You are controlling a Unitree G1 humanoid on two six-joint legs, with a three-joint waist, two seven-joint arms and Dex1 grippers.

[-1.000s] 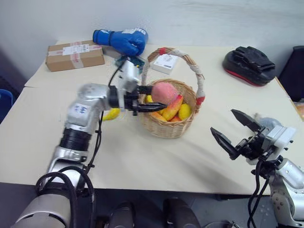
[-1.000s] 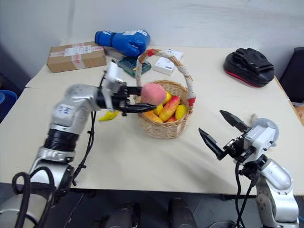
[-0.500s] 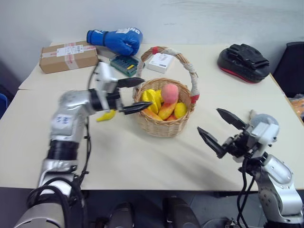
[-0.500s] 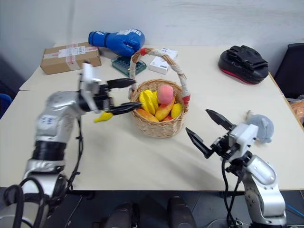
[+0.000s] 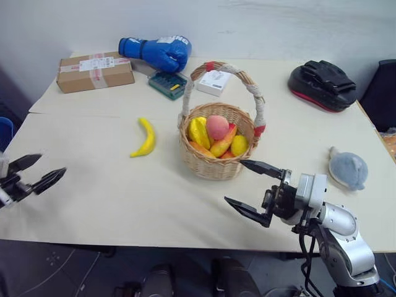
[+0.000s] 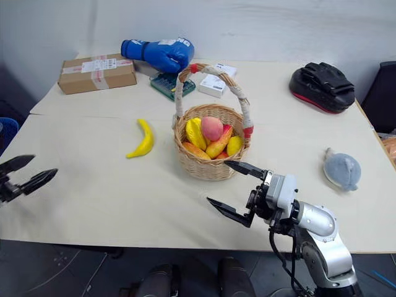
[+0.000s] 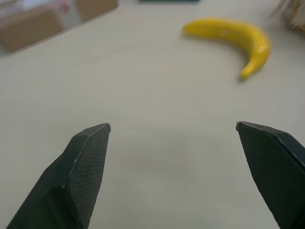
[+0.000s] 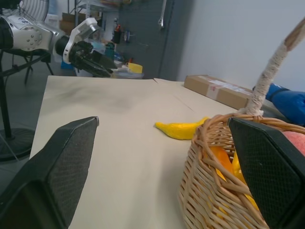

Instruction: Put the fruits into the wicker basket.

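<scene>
The wicker basket (image 5: 216, 162) stands mid-table with its cloth-wrapped handle arching over it. A pink-orange peach (image 5: 216, 127) lies inside on top of several yellow and orange toy fruits. A yellow banana (image 5: 145, 138) lies on the table to the basket's left, also seen in the left wrist view as the banana (image 7: 228, 34). My left gripper (image 5: 31, 173) hovers open and empty at the table's far left edge, well away from the banana. My right gripper (image 5: 255, 189) is open and empty just in front of the basket, pointing left.
A blue boxing glove (image 5: 158, 52), a cardboard box (image 5: 96, 70), a green case (image 5: 168, 83) and a white box (image 5: 213, 81) sit at the back. A black pad (image 5: 325, 80) lies back right, a grey-blue plush (image 5: 349, 168) at the right.
The left gripper let go of the peach over the basket, opened, and swung far left and back to the table edge. The peach now rests in the basket. The right gripper moved left toward the basket.
</scene>
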